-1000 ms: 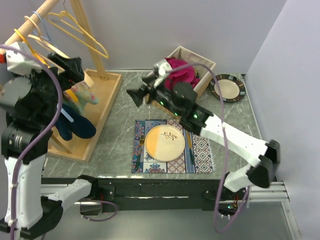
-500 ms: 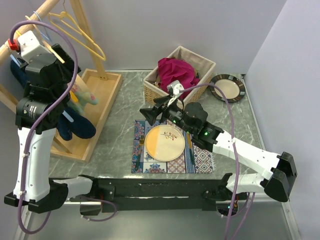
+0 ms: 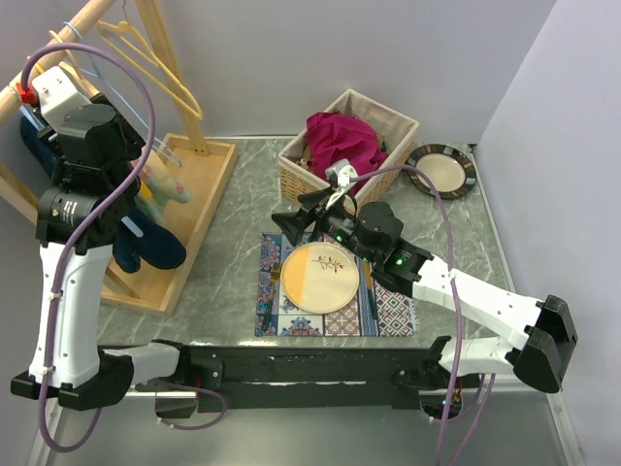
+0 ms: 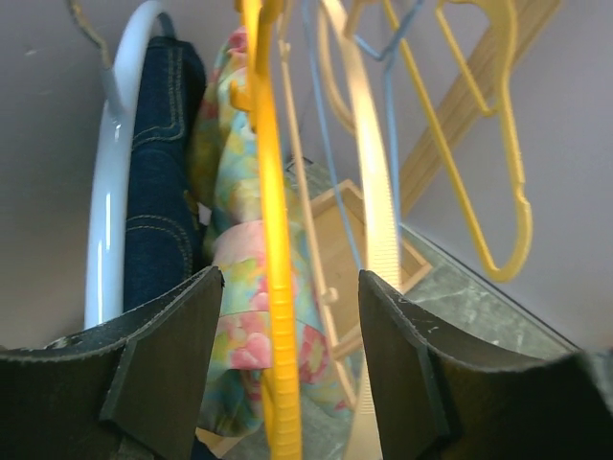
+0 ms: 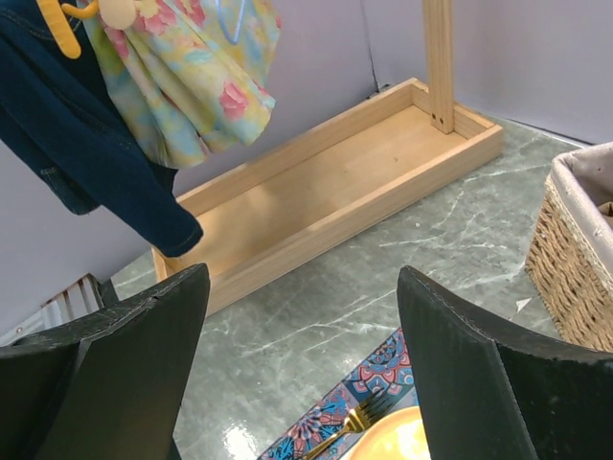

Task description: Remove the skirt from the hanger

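Descending toward the rack [image 3: 85,21] over the last second, the left gripper [image 4: 292,278] is straddling a yellow hanger [image 4: 273,192], jaws narrowing but clamping nothing. The floral skirt [image 4: 235,316] is hanging beside the denim garment [image 4: 158,192], so removal is barely beginning. The right gripper [image 5: 302,287] is hovering, jaws apart and empty.
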You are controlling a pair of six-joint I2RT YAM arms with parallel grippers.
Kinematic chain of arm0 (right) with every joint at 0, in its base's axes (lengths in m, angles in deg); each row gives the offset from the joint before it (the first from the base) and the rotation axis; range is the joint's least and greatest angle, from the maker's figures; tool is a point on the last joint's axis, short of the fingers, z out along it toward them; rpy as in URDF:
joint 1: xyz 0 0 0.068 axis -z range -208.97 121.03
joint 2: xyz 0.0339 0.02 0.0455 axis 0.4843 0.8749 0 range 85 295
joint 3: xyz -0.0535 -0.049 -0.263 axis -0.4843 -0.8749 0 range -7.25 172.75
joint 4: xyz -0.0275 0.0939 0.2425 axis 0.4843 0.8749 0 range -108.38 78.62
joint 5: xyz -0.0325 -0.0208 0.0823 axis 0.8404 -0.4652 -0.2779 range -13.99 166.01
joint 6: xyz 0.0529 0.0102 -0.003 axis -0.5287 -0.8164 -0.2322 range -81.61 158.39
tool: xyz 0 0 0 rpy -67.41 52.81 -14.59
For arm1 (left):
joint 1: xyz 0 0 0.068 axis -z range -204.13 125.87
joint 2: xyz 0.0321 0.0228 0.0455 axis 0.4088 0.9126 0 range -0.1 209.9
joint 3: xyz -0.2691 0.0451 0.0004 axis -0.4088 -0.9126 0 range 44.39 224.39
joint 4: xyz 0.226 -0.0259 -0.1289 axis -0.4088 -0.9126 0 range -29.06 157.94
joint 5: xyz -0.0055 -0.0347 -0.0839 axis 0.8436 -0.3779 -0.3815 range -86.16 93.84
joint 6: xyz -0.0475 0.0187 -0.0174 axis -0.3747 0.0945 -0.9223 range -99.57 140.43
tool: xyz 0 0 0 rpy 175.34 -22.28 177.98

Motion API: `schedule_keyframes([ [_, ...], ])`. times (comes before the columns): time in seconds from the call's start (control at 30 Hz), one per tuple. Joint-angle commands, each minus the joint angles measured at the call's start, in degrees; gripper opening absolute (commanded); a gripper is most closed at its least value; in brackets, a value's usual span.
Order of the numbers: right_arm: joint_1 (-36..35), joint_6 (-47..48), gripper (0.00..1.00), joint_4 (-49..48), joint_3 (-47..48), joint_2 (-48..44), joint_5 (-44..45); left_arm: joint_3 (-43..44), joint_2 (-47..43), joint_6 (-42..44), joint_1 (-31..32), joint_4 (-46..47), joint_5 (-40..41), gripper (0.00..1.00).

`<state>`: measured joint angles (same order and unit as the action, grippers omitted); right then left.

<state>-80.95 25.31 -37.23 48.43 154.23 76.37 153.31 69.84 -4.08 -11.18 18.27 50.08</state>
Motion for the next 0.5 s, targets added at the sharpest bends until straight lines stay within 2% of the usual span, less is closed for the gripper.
schedule_keyframes([
  [0.0,-0.13,-0.19,0.86,-2.77,-1.1,-2.87,-0.18,-1.87,-0.41,1.04,-1.08,0.8,2.81,0.63],
  [0.23,-0.13,-0.01,0.86,-2.68,-1.37,-3.49,-0.1,-3.37,1.08,1.4,-3.54,2.03,-0.62,0.56],
  [0.33,-0.22,0.16,0.86,-2.68,-1.28,-3.4,0.08,-2.84,1.7,1.66,-3.72,2.3,-1.76,0.47],
  [0.47,-0.13,0.25,0.86,-2.68,-0.75,-2.79,-0.1,-2.32,0.39,2.1,-3.72,4.23,-4.57,0.16],
])
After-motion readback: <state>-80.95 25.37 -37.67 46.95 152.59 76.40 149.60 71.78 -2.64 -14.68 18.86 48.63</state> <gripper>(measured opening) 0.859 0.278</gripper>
